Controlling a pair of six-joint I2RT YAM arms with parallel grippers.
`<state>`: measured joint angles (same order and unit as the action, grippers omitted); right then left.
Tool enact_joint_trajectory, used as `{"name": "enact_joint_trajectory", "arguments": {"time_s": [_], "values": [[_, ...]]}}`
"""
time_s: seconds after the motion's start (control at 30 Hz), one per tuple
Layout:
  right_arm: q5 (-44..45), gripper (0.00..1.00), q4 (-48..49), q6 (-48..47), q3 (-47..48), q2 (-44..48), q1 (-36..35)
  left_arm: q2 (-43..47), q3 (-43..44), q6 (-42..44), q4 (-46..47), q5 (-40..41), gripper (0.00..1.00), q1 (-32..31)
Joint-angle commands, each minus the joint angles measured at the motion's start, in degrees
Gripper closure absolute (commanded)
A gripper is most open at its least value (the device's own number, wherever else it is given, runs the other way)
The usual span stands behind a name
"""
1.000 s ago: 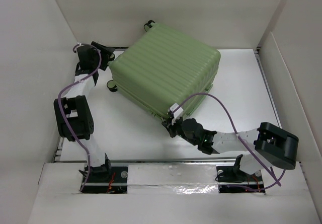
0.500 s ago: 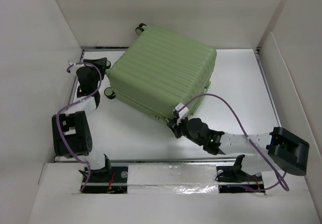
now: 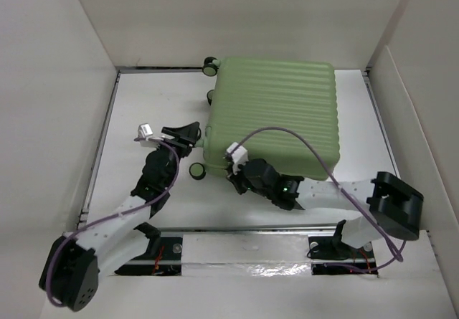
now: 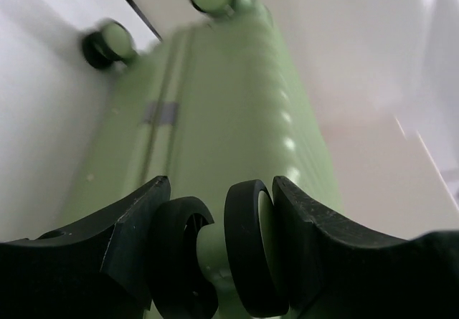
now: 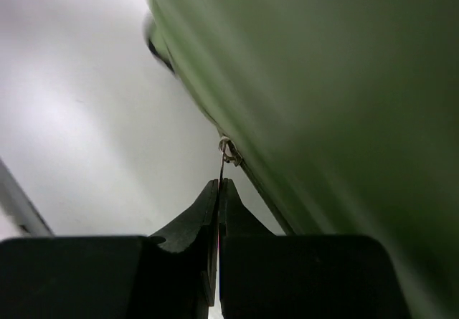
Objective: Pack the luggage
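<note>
The luggage (image 3: 276, 111), a light green ribbed suitcase, lies flat and closed on the white table at the back right, its wheels pointing left. My left gripper (image 3: 189, 137) reaches its left end. In the left wrist view the jaws (image 4: 221, 183) are shut round a black twin spinner wheel (image 4: 247, 247), a finger touching each side. My right gripper (image 3: 233, 170) sits at the case's near left corner. In the right wrist view it (image 5: 219, 181) is shut on the thin metal zipper pull (image 5: 224, 154) hanging from the shell (image 5: 344, 82). The lining is hidden.
White walls close in the table on the left (image 3: 57, 82), back (image 3: 237, 18) and right (image 3: 423, 118). A metal rail (image 3: 244, 247) runs along the near edge between the arm bases. Other wheels (image 3: 210, 64) (image 3: 195, 169) stick out on the case's left side.
The suitcase turned and slid right, now square to the table. My left arm swung in from the far left and closed on a wheel. My right gripper stayed on the zipper pull.
</note>
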<state>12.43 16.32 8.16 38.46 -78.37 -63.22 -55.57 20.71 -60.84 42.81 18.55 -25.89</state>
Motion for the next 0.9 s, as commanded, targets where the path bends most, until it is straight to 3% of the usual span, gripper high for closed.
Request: {"name": "enact_joint_trajectory", "arguments": {"time_s": [0.0,0.17,0.3,0.4,0.5,0.67,0.77,0.87], "values": [[-12.59,1.00,8.65,-4.11,13.73,-5.02,-6.81,11.15,-3.47,9.69,-13.58,-10.29,1.00,-6.27],[-21.21,1.00,10.67,-5.00,19.81,-13.47,-8.67,28.20,-6.82,9.78,-26.88,-11.77,1.00,-6.81],[-18.77,1.00,11.89,-4.30,13.86,-9.71,-8.67,29.48,-9.54,10.12,-26.47,-14.41,1.00,-6.81],[-17.44,1.00,10.41,-3.51,6.04,-1.57,-6.22,23.07,-10.07,11.09,-19.12,-18.01,1.00,-6.81],[-17.52,1.00,6.64,-3.33,-0.65,8.36,-1.39,14.81,-9.20,11.09,-11.21,-18.19,1.00,-10.83],[-20.16,1.00,-4.44,-5.08,-4.35,20.61,9.24,-2.65,-0.95,12.67,-5.11,-1.51,1.00,-31.28],[-22.70,1.00,-7.34,-6.31,-4.36,23.61,16.27,-11.01,2.31,11.71,2.43,-1.58,1.00,-33.09],[-25.26,1.00,-7.88,-5.45,-3.66,22.13,16.74,-17.26,5.65,11.88,8.34,-3.34,1.00,-33.09]]}}
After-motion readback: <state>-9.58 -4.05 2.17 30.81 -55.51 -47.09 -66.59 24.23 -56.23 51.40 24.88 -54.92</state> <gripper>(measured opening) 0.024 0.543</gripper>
